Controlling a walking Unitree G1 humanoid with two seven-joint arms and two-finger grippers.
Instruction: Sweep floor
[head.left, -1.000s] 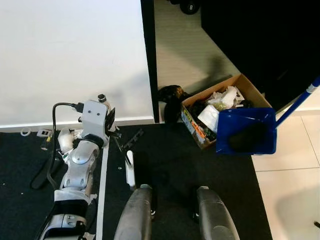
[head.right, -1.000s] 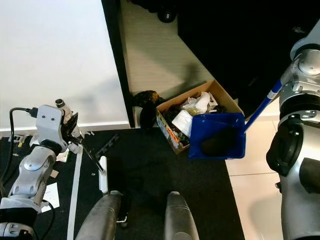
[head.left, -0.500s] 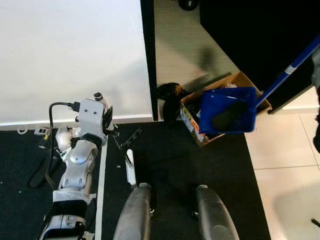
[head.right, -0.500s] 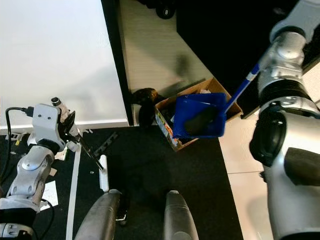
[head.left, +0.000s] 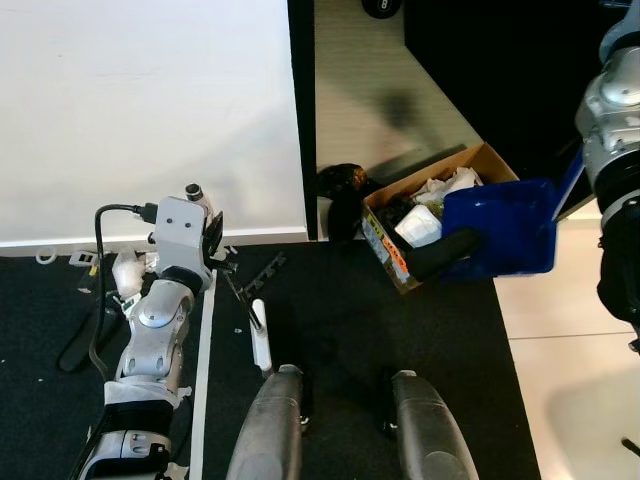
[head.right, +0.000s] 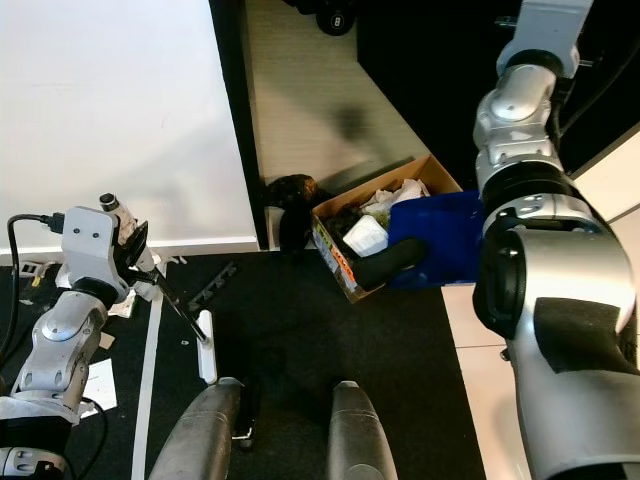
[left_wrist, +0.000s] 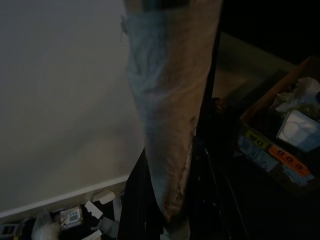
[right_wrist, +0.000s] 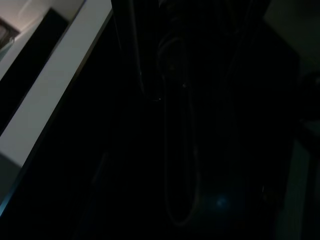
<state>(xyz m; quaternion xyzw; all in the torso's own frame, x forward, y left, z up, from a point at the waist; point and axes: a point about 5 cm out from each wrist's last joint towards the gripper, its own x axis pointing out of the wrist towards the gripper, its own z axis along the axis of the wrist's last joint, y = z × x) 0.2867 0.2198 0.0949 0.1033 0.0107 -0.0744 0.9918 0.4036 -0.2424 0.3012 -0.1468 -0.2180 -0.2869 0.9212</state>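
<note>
A blue dustpan (head.left: 505, 240) hangs tilted over the right end of an open cardboard box (head.left: 383, 246) full of white paper and rubbish. A dark lump (head.left: 443, 256) lies across the pan's lowered lip, reaching into the box. The pan's blue handle (head.left: 572, 180) runs up behind my raised right arm (head.right: 520, 110), whose gripper holds it; the right wrist view is almost black. My left gripper (head.left: 217, 250) is shut on a thin brush handle (head.left: 240, 298). Its white head (head.left: 261, 345) rests on the black mat.
A white wall panel and a black post (head.left: 300, 120) stand behind. A dark bag (head.left: 343, 186) lies beside the box. Cable and paper scraps (head.left: 95, 290) litter the mat at left. White tiles (head.left: 570, 370) lie to the right. My legs (head.left: 270, 430) stand below.
The dustpan rose from beside the box to above it, then tipped down. The dark lump slid to the pan's lip. My right arm lifted higher; the left arm stayed put.
</note>
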